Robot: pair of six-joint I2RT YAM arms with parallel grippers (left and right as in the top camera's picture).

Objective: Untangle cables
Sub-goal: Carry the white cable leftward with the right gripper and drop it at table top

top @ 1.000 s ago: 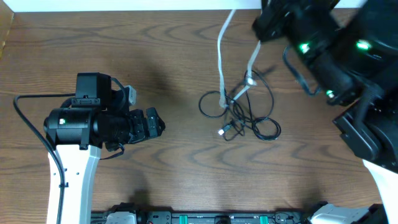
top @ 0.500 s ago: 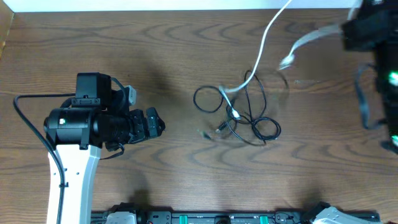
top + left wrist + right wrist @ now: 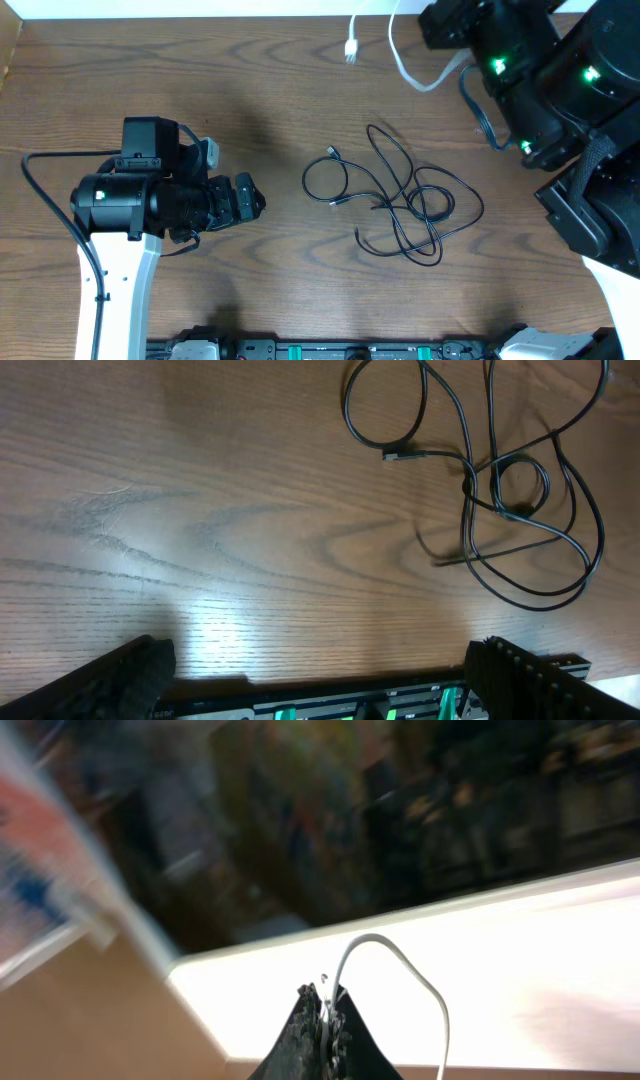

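Black cables (image 3: 412,203) loosely looped mid-table; white cable (image 3: 420,87) at far edge

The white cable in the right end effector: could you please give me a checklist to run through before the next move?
1. White cable secured in right end effector: ok, shut on it.
2. White cable apart from the black cables: ok, no overlap in the overhead view.
3. Black cables separated from one another: not ok, they cross and loop over each other.
4. Left end effector open and empty: ok.
5. White cable's plug resting or hanging: cannot tell.
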